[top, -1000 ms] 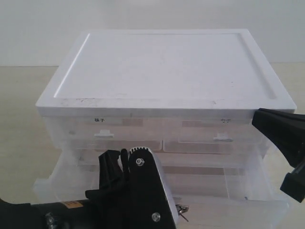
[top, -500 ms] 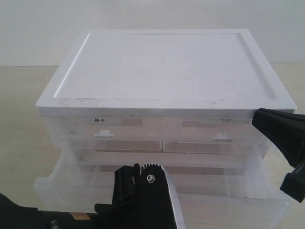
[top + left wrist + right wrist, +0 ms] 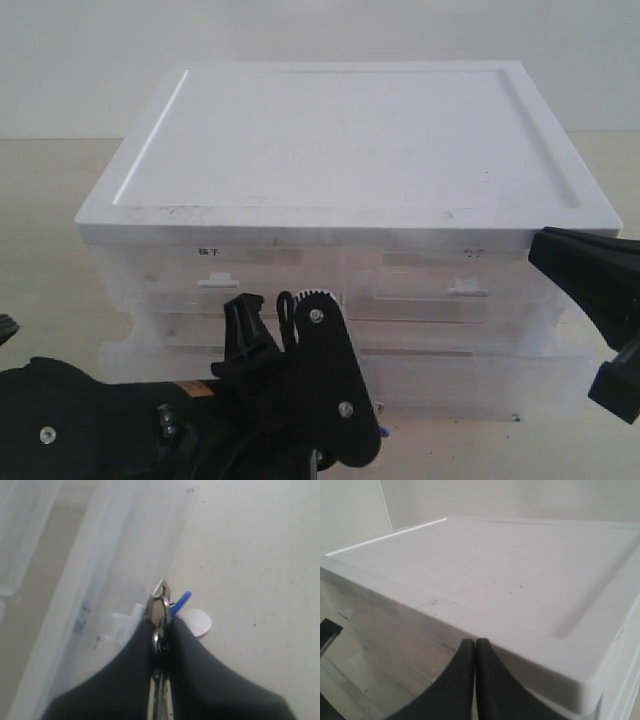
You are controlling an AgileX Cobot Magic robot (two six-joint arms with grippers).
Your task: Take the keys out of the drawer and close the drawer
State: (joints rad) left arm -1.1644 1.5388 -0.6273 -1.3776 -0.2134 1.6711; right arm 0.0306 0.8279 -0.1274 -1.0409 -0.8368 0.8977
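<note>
L end effector (image 3: 161, 622) clamped on keys (image 3: 159, 605), just outside drawer (image 3: 480, 385).
Keys: silver metal, flat, edge-on betw. black jaws, blue plastic fob (image 3: 181, 601) poking out, over matte beige worktop (image 3: 250, 555). Drawer: shallow translucent plastic, front slightly proud of white-topped cabinet (image 3: 350, 140). R end effector (image 3: 475, 645) pinched together, empty.

The keys (image 3: 159, 609) are silver with a blue tag. The left hand (image 3: 161, 630) pinches them tight, just in front of the drawer (image 3: 460, 385). The clear bottom drawer sits almost fully in.
</note>
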